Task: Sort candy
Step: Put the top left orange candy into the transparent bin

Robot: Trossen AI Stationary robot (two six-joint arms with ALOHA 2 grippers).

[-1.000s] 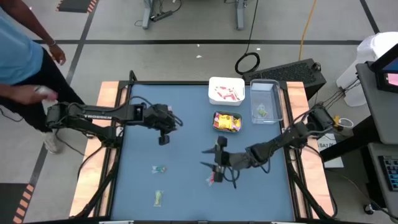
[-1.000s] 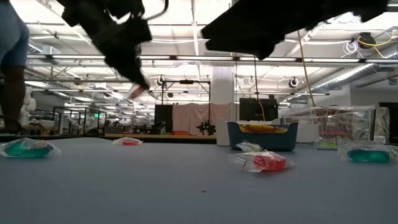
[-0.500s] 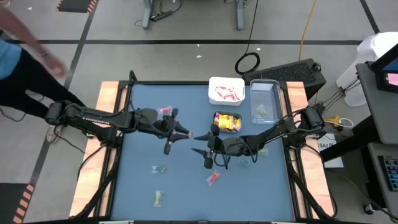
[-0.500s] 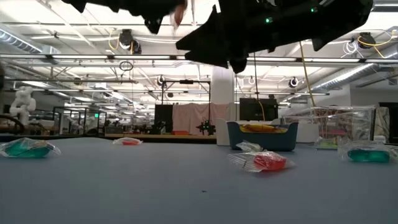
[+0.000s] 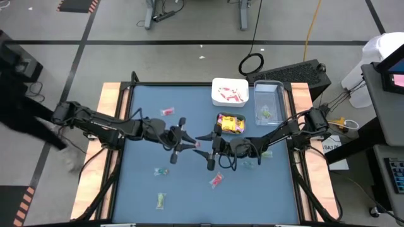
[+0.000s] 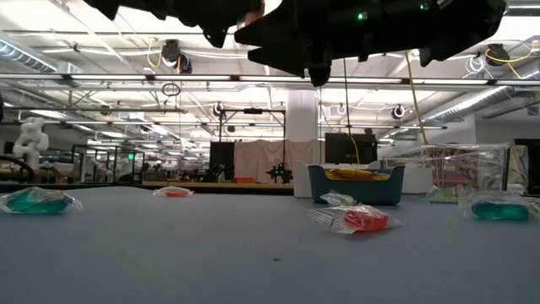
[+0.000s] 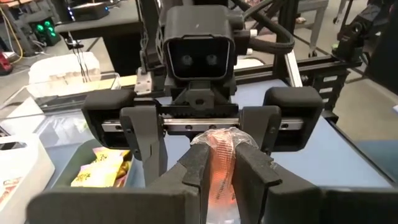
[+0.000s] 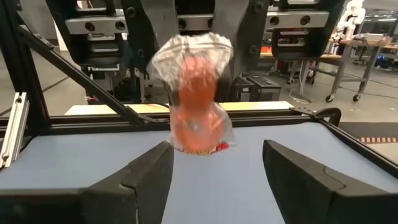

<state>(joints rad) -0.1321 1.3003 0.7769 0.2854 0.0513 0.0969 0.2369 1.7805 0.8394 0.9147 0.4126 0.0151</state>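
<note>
left fingers [image 7: 214,171] pinch red clear-wrapped candy [image 8: 196,106] mid-air, just short of teal container [image 5: 230,123]; right fingers [image 8: 214,171] spread wide facing it, likely for handover. other candy on table.

Above mid-desk [image 5: 145,189] the left pincer [image 5: 189,141] meets the right pincer [image 5: 207,146] tip to tip, a clear-wrapped red candy [image 8: 196,102] between them; three plastic containers [image 5: 230,92] stand behind, loose candies [image 5: 216,181] lie in front
</note>
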